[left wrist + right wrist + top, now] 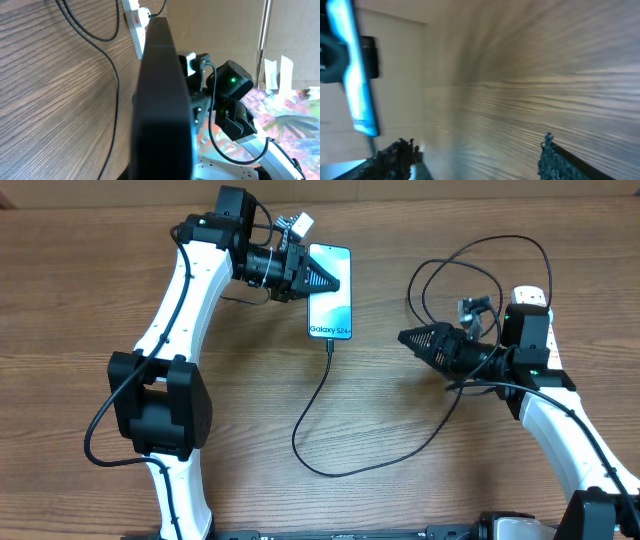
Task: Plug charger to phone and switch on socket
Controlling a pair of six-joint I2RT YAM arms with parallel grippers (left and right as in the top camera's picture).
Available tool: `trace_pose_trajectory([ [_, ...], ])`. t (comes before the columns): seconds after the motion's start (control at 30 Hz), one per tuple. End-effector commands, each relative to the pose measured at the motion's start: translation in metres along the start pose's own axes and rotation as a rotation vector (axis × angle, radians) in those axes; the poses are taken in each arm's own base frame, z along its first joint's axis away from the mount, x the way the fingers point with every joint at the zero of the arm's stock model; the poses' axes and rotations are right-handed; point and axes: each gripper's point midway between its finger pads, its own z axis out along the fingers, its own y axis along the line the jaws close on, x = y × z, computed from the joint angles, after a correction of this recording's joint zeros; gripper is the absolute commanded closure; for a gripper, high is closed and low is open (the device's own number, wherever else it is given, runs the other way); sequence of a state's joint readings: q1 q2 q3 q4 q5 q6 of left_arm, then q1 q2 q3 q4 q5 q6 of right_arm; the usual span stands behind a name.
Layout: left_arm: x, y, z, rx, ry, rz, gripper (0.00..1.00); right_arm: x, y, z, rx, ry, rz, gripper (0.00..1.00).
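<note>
Overhead, the left jaws seem clenched on the long side edge of the phone (333,305). It is one slim, rigid slab with a slick glass face, probably light, so a grip across its edges suits it better than a pinch on the screen. Just below those jaws, the charger (310,420), one thin limp black cable, reaches the phone's lower end with its connector tip (328,344). It then loops over the tabletop (80,280) and passes behind the right jaws, which stand released and empty. Behind them lies one socket (530,295), mostly hidden by the right arm (545,375). Its small switches likely need a firm push.
</note>
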State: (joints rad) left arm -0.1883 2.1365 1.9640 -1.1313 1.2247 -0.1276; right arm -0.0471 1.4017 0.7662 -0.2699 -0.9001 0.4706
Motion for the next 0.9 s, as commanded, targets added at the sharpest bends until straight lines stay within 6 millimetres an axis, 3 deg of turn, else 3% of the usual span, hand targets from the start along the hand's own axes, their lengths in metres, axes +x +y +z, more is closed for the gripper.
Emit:
trace_pose_trajectory([
  [0.0, 0.001, -0.012, -0.001, 0.022, 0.0, 0.043, 0.96, -0.013, -0.014, -0.005, 0.118, -0.046, -0.057, 0.21],
  [0.17, 0.002, -0.009, -0.001, 0.002, 0.0, 0.037, 0.96, -0.017, -0.025, -0.014, 0.243, -0.053, -0.011, 0.25],
  [0.37, 0.004, -0.003, -0.001, -0.031, 0.004, 0.014, 0.96, -0.027, -0.029, -0.028, 0.362, -0.072, -0.029, 0.39],
  [0.63, 0.005, -0.003, -0.001, -0.03, 0.007, 0.008, 0.96, -0.039, -0.019, -0.046, 0.453, -0.079, -0.048, 0.54],
  [0.83, 0.006, -0.003, -0.001, -0.031, 0.008, 0.003, 0.96, -0.052, -0.011, -0.065, 0.493, -0.11, -0.03, 0.89],
  [0.87, 0.006, -0.003, -0.001, -0.031, 0.009, 0.001, 0.96, -0.054, -0.011, -0.069, 0.496, -0.118, -0.025, 0.91],
])
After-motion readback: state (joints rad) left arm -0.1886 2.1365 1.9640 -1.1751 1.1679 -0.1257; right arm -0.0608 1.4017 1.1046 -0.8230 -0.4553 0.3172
